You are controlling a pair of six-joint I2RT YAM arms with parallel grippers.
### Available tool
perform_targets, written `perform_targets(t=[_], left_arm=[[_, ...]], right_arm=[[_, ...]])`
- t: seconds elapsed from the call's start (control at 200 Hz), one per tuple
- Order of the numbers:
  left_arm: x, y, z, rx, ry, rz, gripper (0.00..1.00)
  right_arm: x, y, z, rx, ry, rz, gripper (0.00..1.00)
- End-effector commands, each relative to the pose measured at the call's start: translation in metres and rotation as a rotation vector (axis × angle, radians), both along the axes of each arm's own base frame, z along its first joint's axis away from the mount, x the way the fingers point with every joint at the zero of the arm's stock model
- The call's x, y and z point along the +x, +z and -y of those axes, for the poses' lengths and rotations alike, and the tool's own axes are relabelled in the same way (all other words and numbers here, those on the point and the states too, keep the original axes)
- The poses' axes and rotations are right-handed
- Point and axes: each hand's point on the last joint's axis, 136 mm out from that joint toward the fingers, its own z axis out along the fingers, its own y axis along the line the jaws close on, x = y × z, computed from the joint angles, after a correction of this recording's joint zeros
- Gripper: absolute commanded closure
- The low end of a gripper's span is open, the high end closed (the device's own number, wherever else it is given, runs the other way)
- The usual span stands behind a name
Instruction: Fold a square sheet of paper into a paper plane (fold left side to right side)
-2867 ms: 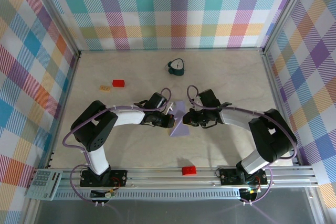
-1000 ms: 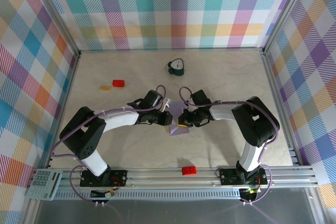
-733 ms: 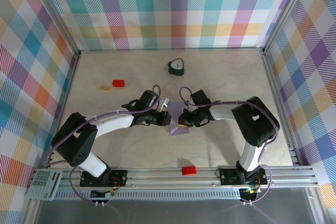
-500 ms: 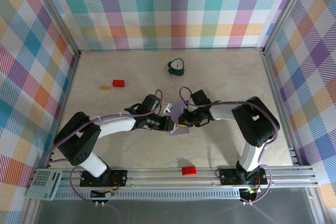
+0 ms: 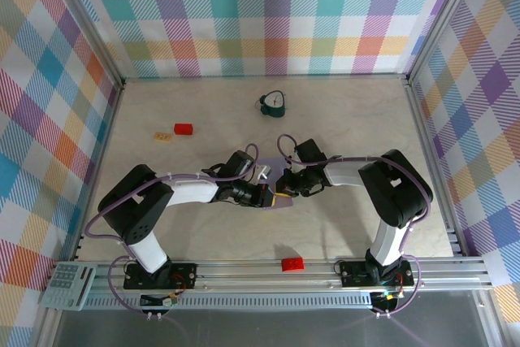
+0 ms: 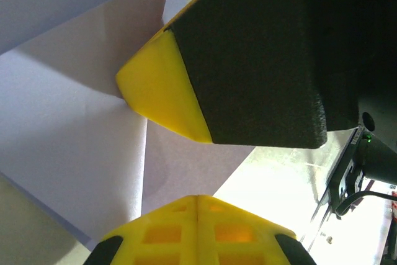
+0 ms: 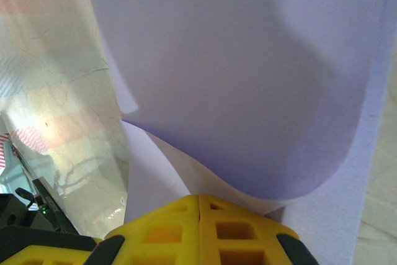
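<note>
Closing with no gap between them, the yellow fingers (image 6: 161, 234) of the left gripper (image 6: 197, 200) sit over the thin pale lavender sheet of paper (image 6: 62, 141). The right gripper (image 7: 198, 200) is likewise shut beneath an upcurled flap; grip on paper not discernible. Judged mid-fold at centre of the pale marbled table (image 5: 162, 225): layers and creases present, dart shape unformed, flap unpressed. No brand or writing readable, and the dial on the small dark teal clock-like object (image 5: 275, 103) is too small to read.

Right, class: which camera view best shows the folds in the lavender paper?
The left wrist view: the paper shows overlapping layers and straight creases clearly. The right wrist view shows one curved flap lifted over a flat layer. In the top view it is small and mostly covered.
</note>
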Motion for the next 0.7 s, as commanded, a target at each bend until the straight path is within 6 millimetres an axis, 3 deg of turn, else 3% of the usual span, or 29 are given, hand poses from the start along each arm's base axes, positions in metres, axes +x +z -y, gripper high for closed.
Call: perform_targets(t=[0.0, 0.695], left_arm=[[-0.001, -0.007, -0.002, 0.020, 0.015, -0.004, 1.00], [-0.007, -0.028, -0.016, 0.093, 0.027, -0.031, 1.00]], right_arm=[[-0.015, -0.020, 0.017, -0.111, -0.016, -0.072, 1.00], [-0.016, -0.020, 0.018, -0.132, -0.003, -0.072, 1.00]])
